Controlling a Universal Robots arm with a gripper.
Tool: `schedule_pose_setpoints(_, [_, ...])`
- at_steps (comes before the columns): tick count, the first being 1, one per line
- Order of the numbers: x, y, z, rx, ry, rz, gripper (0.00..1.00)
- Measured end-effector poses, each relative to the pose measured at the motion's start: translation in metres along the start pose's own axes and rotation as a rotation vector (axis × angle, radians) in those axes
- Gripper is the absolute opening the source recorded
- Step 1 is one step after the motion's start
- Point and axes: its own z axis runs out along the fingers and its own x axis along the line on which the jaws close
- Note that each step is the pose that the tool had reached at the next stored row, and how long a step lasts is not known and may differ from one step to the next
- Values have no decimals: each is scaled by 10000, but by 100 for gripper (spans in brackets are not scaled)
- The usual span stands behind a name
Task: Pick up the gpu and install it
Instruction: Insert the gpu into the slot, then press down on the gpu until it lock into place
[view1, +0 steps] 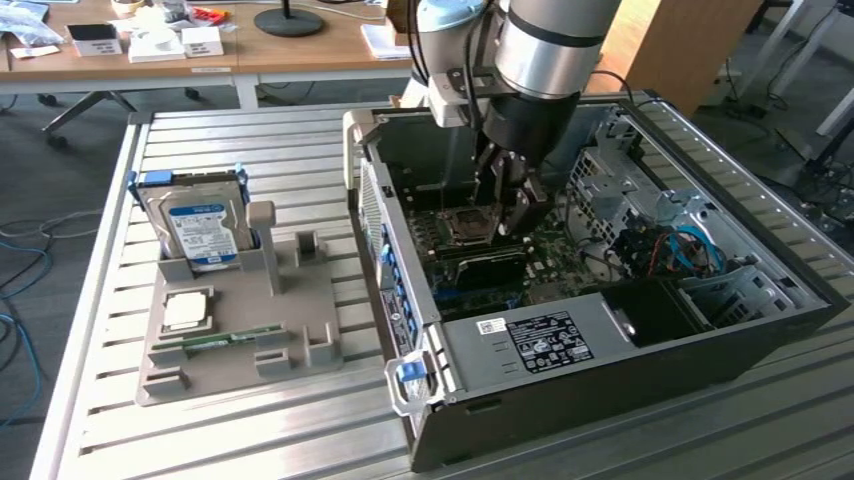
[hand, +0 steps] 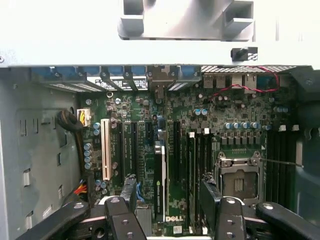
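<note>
Exterior view: the claw (view1: 514, 232) reaches down into the open computer case (view1: 747, 330) on the worktop (view1: 240, 430), right above the gpu (view1: 481, 268), which stands on edge on the motherboard (view1: 574, 270). A hard drive (view1: 200, 225) sits in the grey holder (view1: 240, 345) beside the case.

Wrist view: the claw (hand: 168, 192) is spread apart, and the gpu (hand: 160, 182) stands edge-on between its fingers (hand: 128, 187), with a gap on each side.

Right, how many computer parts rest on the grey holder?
3: hard drive upright at the back, processor flat in the middle, memory stick lying in front. None seems hidden.
</note>
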Motion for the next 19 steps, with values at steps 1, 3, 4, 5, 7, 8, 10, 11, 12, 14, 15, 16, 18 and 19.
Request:
schedule_pose_setpoints(1, [0, 0, 0, 0, 0, 0, 63])
schedule_pose_setpoints(3, [0, 0, -1, -1, 1, 1, 63])
schedule_pose_setpoints(4, [0, 0, -1, 0, 1, 0, 63])
schedule_pose_setpoints(5, [0, 0, -1, 0, 2, 0, 63])
schedule_pose_setpoints(7, [0, 0, -1, -1, 2, 1, 63])
schedule_pose_setpoints(8, [0, 0, -1, 0, 1, 1, 63])
schedule_pose_setpoints(10, [0, 0, -1, 0, 1, 0, 63])
schedule_pose_setpoints(11, [0, 0, -1, 0, 2, 0, 63])
schedule_pose_setpoints(12, [0, 0, -1, 0, 2, 0, 63])
schedule_pose_setpoints(14, [0, 0, -1, -1, 2, 1, 63])
schedule_pose_setpoints(15, [0, 0, -1, 0, 1, 1, 62])
schedule_pose_setpoints(16, [0, 0, -1, -1, 2, 0, 55])
schedule_pose_setpoints(18, [0, 0, -1, -1, 2, 0, 49])
schedule_pose_setpoints(19, [0, 0, -1, -1, 1, 1, 49])
